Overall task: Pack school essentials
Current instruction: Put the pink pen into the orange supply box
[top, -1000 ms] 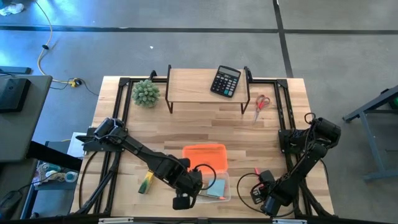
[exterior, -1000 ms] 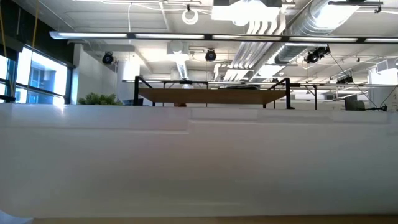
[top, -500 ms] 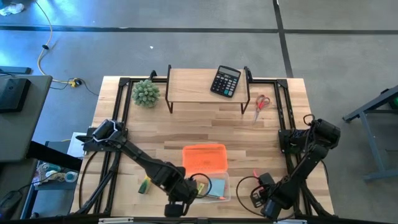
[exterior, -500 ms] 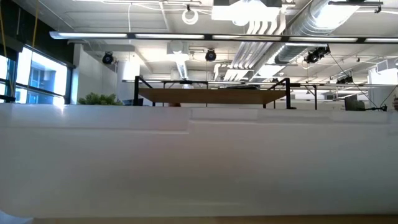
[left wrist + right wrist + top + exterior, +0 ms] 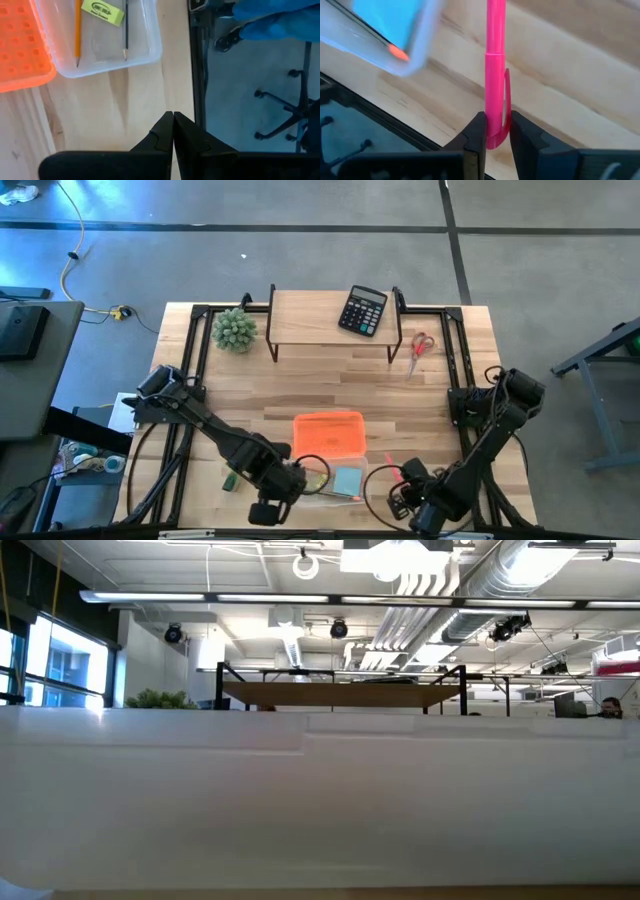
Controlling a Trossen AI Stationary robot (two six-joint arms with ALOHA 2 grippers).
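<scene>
High view — the right gripper [image 5: 400,492] sits at the table's near edge, just right of the clear case [image 5: 340,479], with the pink pen [image 5: 392,467] showing as a short pink streak beyond its tip. The orange lid [image 5: 328,434] lies flipped open on the far side of the case; the light-blue note pad [image 5: 348,480] lies inside. The left gripper [image 5: 262,511] is at the near edge, left of the case. The red-handled scissors [image 5: 421,345] lie well apart at the far right, the green-yellow marker [image 5: 230,477] partly under the left arm.

Low view — a white barrier blocks the table; nothing useful.

Left wrist view — the left fingers are pressed together on nothing, over bare wood. The case beyond holds two pencils [image 5: 77,31] and a green-yellow eraser-like block [image 5: 102,12].

Right wrist view — the right fingers [image 5: 475,137] pinch the pen at its clip end. Its long axis runs straight out from the jaws. The case corner with the blue pad lies off to one side of the pen's tip, near but apart.

Judgement: the right arm is the nearer for placing; the pen must swing sideways over the case wall.
</scene>
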